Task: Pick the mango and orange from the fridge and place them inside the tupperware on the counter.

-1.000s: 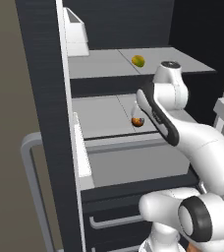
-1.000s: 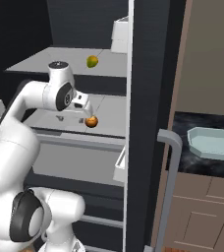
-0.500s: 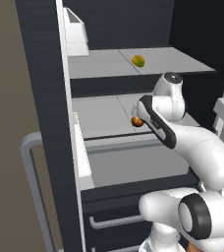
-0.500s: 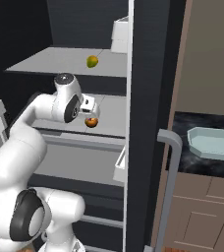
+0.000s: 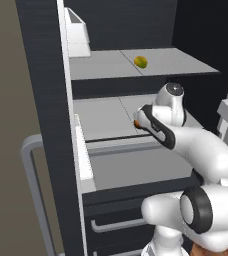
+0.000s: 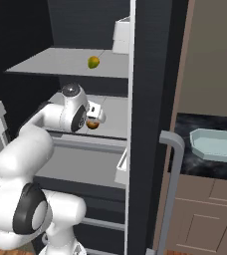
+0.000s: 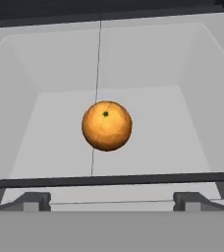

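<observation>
Orange [image 5: 136, 123] in left base view: only a sliver visible, rest hidden behind the wrist, on the fridge [image 5: 46, 100] middle shelf. Mango [image 5: 140, 62] sits one shelf above the hand. Right base view: orange [image 6: 92, 124] just ahead of the gripper [image 6: 96, 117]. Hand view: orange [image 7: 106, 125] centred beyond the spread fingertips [image 7: 34, 201], untouched; jaws wide apart, nothing grasped. No legible writing.
</observation>
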You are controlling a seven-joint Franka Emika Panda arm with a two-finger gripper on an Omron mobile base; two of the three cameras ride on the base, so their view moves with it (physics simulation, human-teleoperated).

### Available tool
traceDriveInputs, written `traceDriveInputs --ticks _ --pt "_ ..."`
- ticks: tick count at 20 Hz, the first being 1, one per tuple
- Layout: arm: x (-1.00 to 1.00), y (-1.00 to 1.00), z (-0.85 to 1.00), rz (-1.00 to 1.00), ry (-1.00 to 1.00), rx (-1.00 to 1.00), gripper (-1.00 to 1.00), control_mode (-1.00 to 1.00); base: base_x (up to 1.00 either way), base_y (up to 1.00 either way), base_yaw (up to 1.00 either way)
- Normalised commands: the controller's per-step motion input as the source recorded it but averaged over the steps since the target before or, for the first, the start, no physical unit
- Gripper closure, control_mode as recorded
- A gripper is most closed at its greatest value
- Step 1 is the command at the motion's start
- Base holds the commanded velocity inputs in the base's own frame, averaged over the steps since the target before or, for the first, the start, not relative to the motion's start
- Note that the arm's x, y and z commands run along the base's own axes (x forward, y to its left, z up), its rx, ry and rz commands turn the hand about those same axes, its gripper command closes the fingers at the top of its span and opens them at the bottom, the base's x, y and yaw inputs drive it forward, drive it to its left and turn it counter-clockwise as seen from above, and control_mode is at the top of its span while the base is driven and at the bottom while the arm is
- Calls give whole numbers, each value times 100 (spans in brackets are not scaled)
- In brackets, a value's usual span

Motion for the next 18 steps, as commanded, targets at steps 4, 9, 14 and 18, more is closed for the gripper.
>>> traceDriveInputs --ticks 4,9,14,18 --pt "38 0 -1 0 0 3 -100 -100 0 0 0" --pt "31 0 -10 0 4 0 -100 -100 0 0 0" --pt "23 0 -20 -1 1 0 -100 -100 0 0 0" --pt "21 0 -21 -3 0 0 -100 -100 0 0 0"
